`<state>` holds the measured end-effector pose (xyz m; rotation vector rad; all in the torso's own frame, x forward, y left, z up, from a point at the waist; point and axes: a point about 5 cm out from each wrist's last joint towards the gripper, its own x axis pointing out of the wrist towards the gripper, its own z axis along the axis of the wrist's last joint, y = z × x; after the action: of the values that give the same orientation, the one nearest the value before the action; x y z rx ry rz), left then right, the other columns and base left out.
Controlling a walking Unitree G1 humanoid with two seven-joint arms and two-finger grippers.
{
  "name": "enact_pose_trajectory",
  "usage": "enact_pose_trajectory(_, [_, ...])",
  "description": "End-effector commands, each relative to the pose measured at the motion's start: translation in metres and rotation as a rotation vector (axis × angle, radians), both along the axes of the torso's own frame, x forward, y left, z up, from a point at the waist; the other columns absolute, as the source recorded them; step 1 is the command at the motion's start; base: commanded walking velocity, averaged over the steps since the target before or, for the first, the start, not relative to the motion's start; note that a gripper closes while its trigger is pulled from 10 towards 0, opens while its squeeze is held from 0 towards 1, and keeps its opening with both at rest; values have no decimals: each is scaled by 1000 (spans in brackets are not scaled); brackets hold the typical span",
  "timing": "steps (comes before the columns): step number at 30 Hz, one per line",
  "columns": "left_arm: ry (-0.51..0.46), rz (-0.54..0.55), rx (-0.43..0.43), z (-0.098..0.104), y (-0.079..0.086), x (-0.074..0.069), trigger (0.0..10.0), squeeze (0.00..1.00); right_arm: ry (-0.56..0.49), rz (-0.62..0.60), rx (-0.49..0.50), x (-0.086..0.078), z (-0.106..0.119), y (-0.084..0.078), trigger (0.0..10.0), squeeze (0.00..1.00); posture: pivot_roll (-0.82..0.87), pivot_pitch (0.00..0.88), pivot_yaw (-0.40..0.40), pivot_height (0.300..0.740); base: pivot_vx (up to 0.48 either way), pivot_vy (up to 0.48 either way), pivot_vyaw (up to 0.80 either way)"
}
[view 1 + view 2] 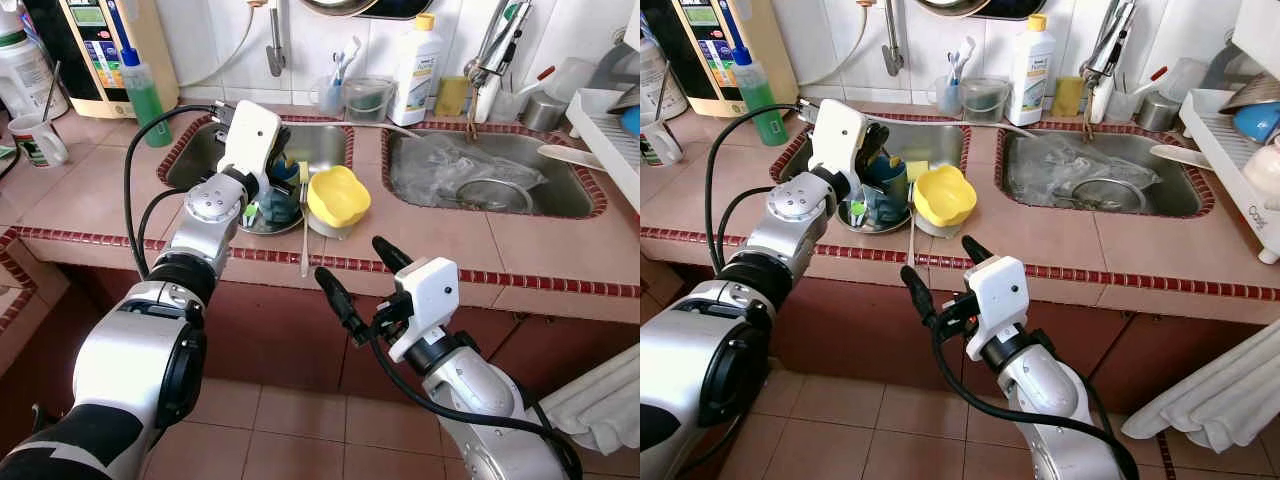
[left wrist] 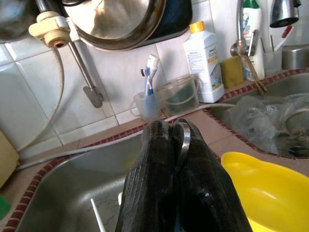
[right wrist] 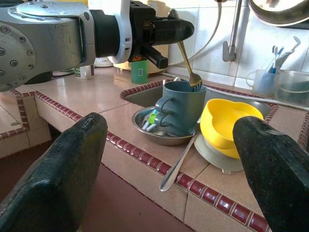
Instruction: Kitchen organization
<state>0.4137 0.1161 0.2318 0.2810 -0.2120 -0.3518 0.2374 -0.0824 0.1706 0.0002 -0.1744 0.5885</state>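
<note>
My left gripper (image 3: pixel 177 30) is shut on a metal fork (image 3: pixel 189 66), whose tines hang just inside a blue-grey mug (image 3: pixel 177 110). In the left wrist view the fork's handle (image 2: pixel 186 140) shows between the closed fingertips. The mug stands in a shallow metal bowl (image 3: pixel 148 134) on the counter edge in front of the left sink (image 1: pixel 320 145). Next to it sits a yellow bowl (image 1: pixel 338 195) on a grey lid. A long spoon (image 1: pixel 304 245) lies over the counter edge. My right gripper (image 1: pixel 351 258) is open and holds nothing, in front of the counter and above its edge.
The right sink (image 1: pixel 560 200) holds a plastic bag and a strainer. A green bottle (image 1: pixel 147 95), a white mug (image 1: pixel 35 140), a white detergent bottle (image 1: pixel 415 60) and a toothbrush cup (image 1: pixel 332 92) stand along the back. A dish rack (image 1: pixel 610 130) is at far right.
</note>
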Motion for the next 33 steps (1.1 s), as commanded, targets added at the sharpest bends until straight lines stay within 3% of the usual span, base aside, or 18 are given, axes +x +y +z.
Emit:
enact_pose_trajectory(1, [-32,3,14,13,2,2,10000,0,-9,4,8,1,2,1,10000,0,-226,0,52,740,0,0,0])
enact_pose_trajectory(33, [-77,11,74,28,13,3,10000,0,-7,5,14,0,1,3,10000,0,-222,0,54,740,0,0,0])
